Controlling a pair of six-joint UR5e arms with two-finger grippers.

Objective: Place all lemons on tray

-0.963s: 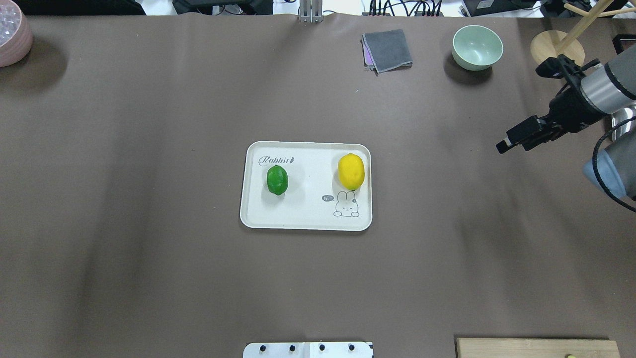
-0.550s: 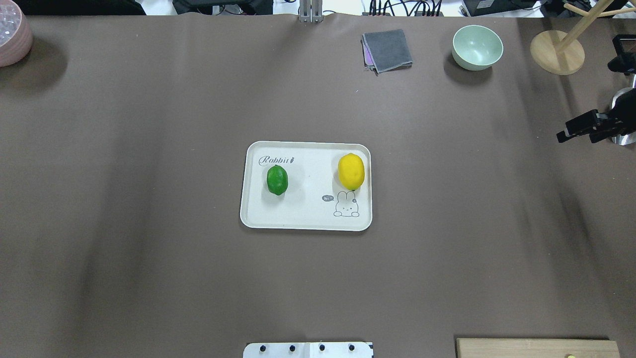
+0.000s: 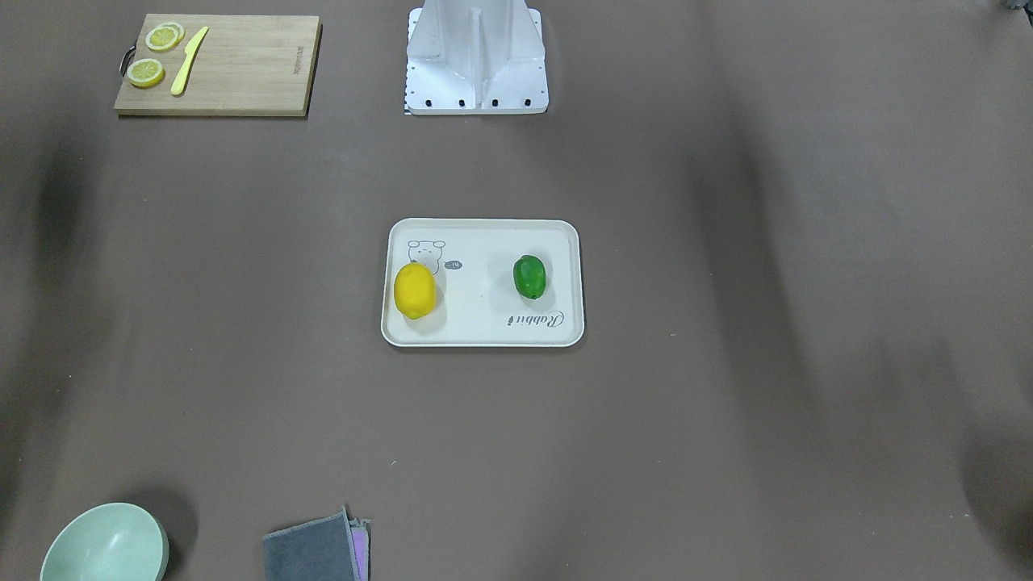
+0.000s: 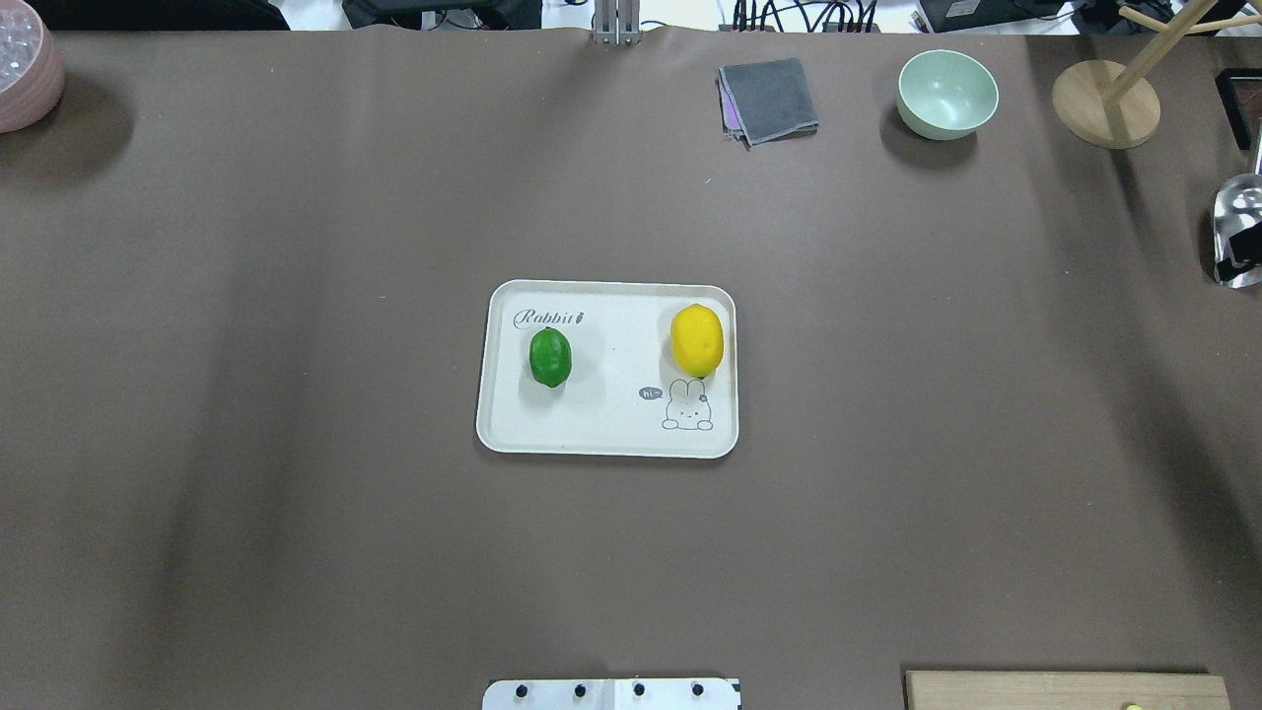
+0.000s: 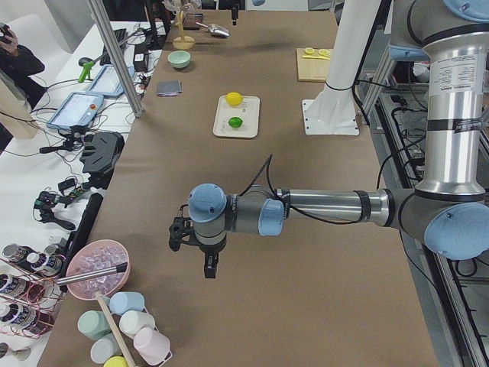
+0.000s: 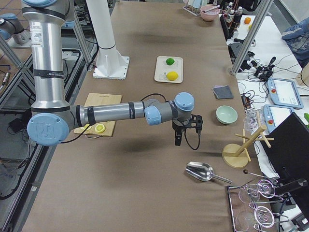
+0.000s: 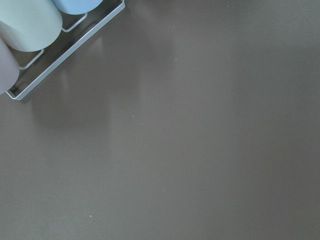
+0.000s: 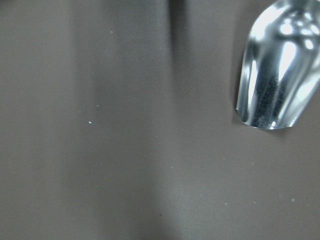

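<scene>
- Cream-white tray (image 4: 606,434) sits mid-table; grey script in one corner reads "Rabbit" (image 4: 548,318), and a small speech bubble beside the cartoon animal reads "hi" (image 4: 649,393).
- Both lemons lie inside the tray's rim, apart from each other: the yellow lemon (image 4: 697,339) just above the drawing, the green lemon (image 4: 550,357) just below the script.
- Wooden cutting board (image 3: 242,73) carries a small stamp too small to read.
- Left gripper (image 5: 209,267) hangs over bare brown table covering toward the table's left end, well apart from the tray and both lemons. It shows only in the side view, so I cannot tell how its jaws stand.
- Right gripper (image 6: 177,140) hangs near a metal scoop (image 6: 199,170) toward the table's right end, likewise well apart from the tray. I cannot tell how its jaws stand either.
</scene>
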